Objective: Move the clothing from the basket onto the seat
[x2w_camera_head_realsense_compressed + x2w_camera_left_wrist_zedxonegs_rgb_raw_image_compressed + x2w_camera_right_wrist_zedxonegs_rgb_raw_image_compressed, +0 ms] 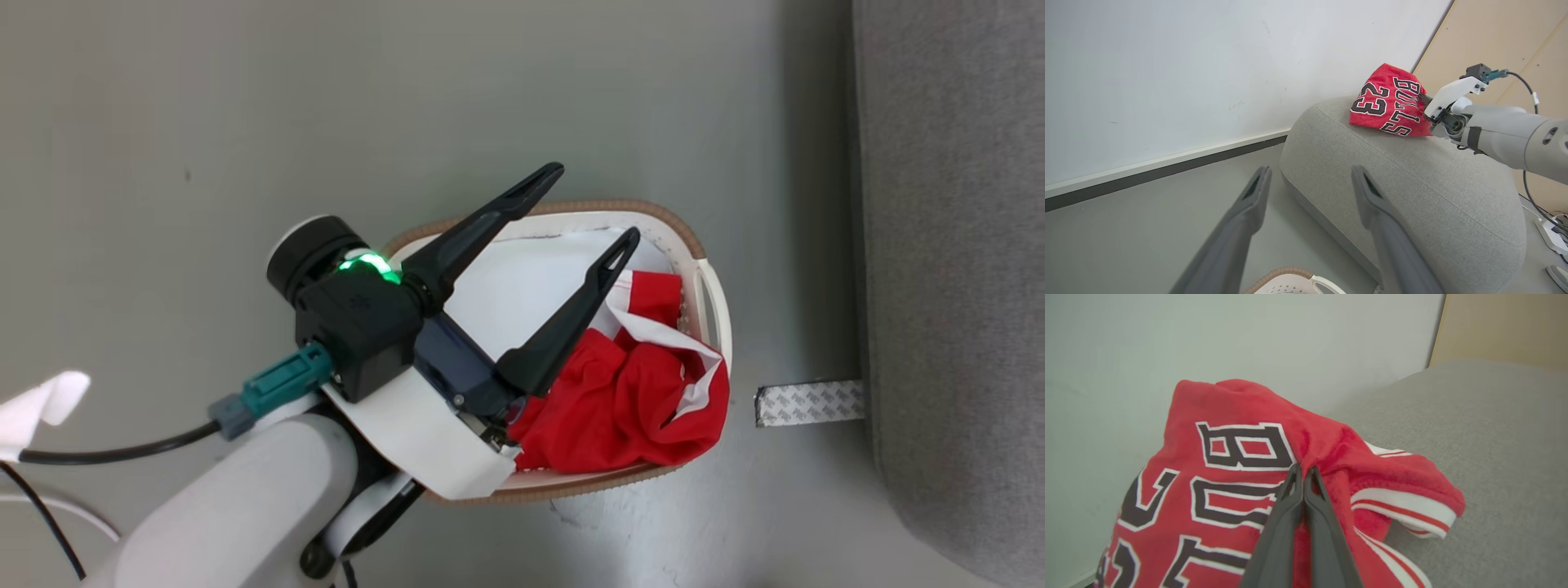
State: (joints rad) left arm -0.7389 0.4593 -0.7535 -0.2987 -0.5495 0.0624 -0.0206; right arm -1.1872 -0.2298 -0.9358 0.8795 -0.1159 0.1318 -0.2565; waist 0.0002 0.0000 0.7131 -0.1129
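Red clothing (1229, 477) pinched in right tool (1303, 469), left tool (593, 203) splayed wide

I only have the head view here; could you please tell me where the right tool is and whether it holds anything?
Observer: The right tool is shut on the red jersey with the number 23.
Operator: Thank you. Is that jersey over the seat?
Observer: Yes, its lower edge and striped trim rest on top of the grey seat, close to the white wall.
Operator: Does it lie flat there?
Observer: No, it stands bunched in a peak where the tool pinches it.
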